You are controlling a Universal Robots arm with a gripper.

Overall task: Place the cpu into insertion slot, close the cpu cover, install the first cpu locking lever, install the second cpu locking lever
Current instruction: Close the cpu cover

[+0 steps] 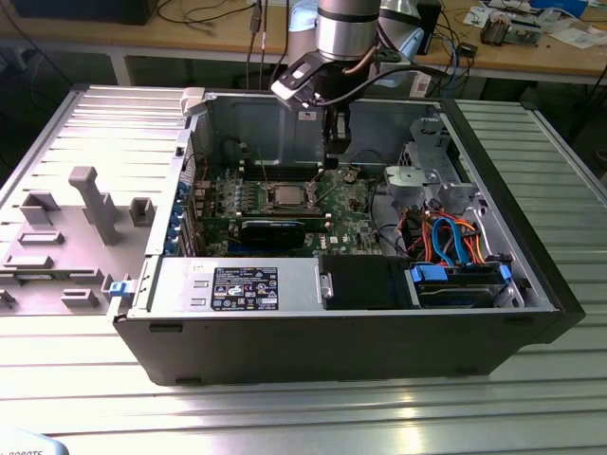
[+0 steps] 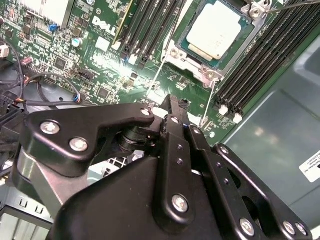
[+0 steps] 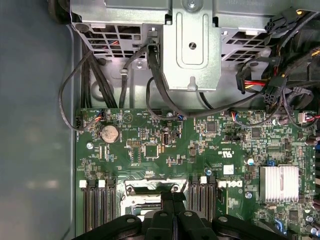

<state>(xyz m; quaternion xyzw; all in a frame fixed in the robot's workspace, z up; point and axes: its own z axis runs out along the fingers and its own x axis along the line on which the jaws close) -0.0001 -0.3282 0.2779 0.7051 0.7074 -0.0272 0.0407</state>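
While the cpu (image 2: 216, 29) already lies in the insertion slot (image 2: 196, 62), the gripper (image 2: 175, 106) hangs just beside it above the green board (image 2: 100, 67).
Its jaws are together with nothing between, I think so the narrow tip can press, not grasp.

An electronics workshop or lab: an open black computer tower (image 1: 332, 346) lies on a ribbed aluminium bench (image 1: 285, 417), with cable-strewn wooden benches (image 1: 531, 59) behind.
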